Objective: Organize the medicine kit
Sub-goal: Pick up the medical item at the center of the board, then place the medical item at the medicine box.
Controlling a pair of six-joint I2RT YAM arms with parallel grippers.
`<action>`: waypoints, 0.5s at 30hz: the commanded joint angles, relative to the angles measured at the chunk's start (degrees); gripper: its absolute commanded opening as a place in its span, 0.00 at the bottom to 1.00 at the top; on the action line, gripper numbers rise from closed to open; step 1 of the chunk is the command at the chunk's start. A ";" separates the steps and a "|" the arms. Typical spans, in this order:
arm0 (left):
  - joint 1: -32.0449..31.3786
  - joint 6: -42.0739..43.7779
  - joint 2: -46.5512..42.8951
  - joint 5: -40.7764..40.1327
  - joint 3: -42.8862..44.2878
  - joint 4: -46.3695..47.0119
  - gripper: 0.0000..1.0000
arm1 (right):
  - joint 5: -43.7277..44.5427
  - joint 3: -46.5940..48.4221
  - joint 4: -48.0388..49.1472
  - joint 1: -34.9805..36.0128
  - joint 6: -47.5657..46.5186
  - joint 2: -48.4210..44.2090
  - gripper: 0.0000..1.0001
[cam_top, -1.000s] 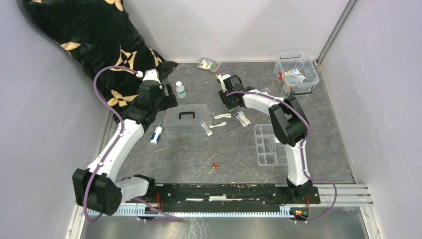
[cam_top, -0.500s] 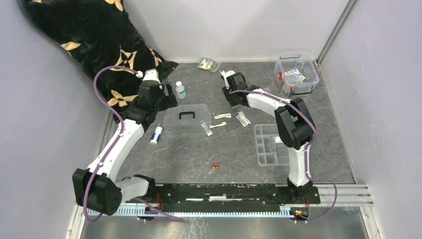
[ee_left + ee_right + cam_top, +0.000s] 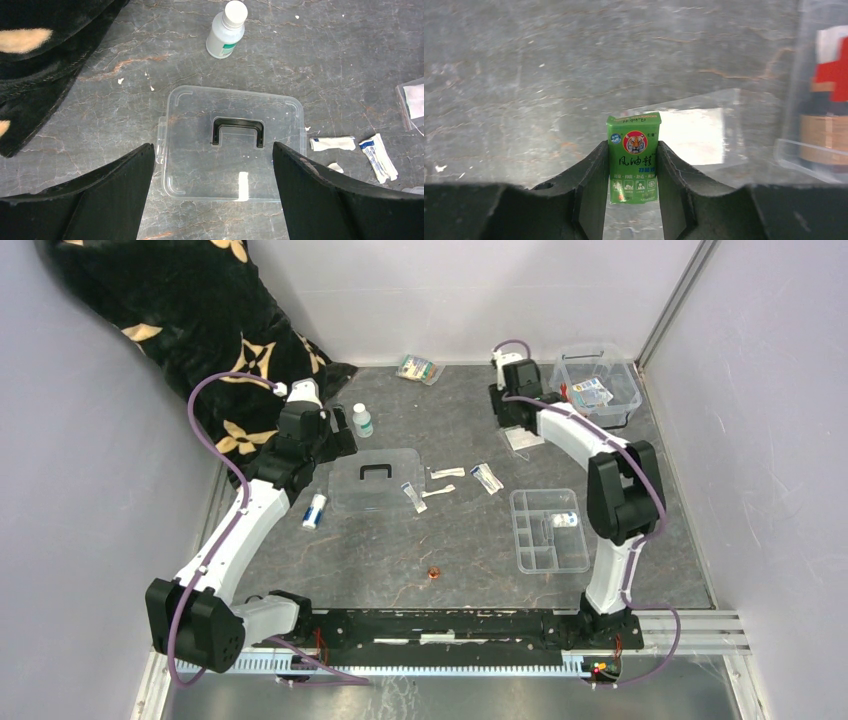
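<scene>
As right claw (image 3: 633,152) grips green box (image 3: 634,165), medicine kit (image 3: 820,125) edge beside.

One lid (image 3: 232,165), bottle (image 3: 227,31), green box (image 3: 634,157); perhaps four sachets (image 3: 487,477).

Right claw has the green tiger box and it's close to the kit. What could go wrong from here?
1. The right claw pinches the green box with its top poking past the fingertips; a bump may tilt or slip it.
2. The medicine kit wall stands close on the right; a low approach may clip it.
3. The kit already holds packs, so the box may land crooked.
</scene>
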 commanded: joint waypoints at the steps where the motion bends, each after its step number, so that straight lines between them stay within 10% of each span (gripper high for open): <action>1: 0.26 1.94 -0.31 -0.11 1.77 0.93 0.93 | -1.55 3.36 -0.11 -5.00 0.48 -4.95 0.42; 15: 0.26 1.94 -1.16 -0.01 1.51 1.02 0.93 | -4.46 15.94 -5.23 -19.84 1.49 -3.03 0.42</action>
